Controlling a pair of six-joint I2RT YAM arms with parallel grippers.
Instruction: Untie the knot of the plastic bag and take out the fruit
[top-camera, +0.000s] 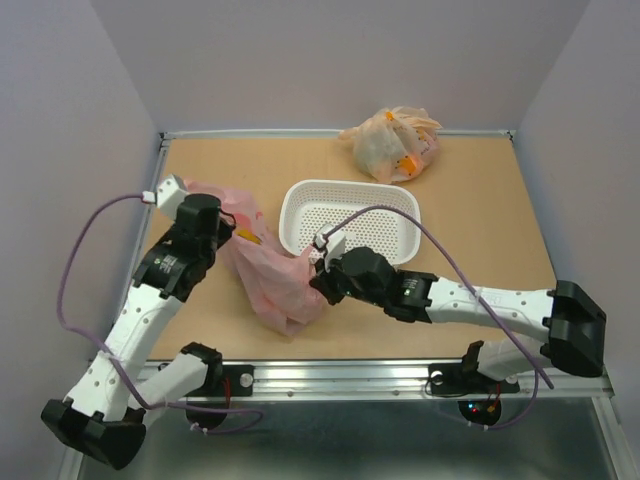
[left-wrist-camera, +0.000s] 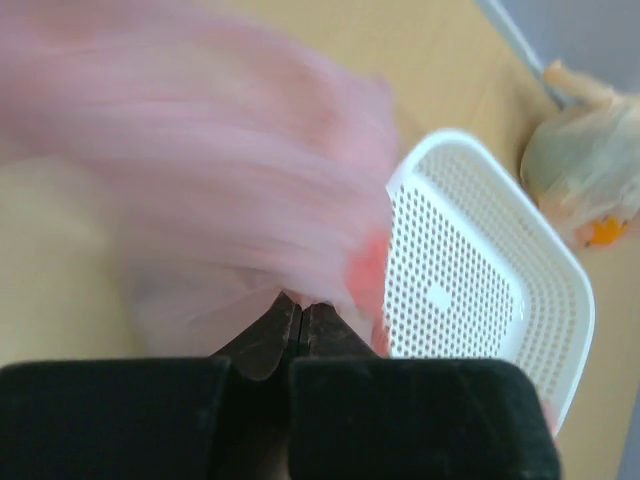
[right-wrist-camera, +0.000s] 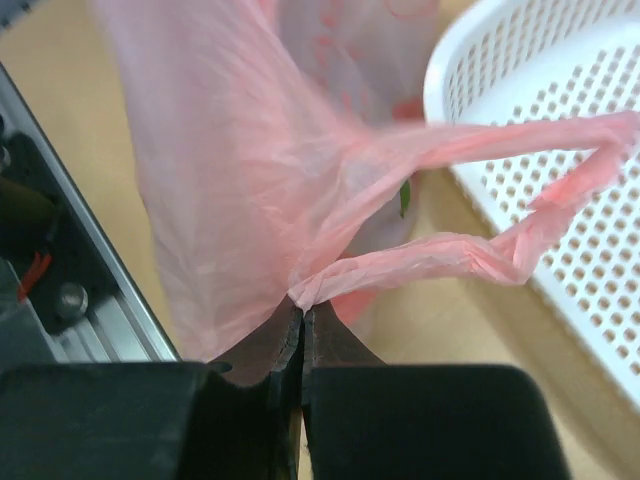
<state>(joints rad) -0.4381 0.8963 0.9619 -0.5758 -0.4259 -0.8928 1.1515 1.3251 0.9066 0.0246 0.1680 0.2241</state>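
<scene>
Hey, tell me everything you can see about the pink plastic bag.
The pink plastic bag is thin, translucent and crinkled, stretched between both grippers over the table, just left of the white basket. The left gripper is shut on its far left part. The right gripper is shut on film at the base of one handle loop, which stretches out toward the basket. Orange and green shapes show faintly through the film. No knot can be made out.

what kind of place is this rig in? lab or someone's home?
Looks like a lab test cell, not a home: plain walls box in a brown tabletop, a metal mounting rail runs along its near edge, and the props look staged: white basket, pink bag, second bag.
</scene>
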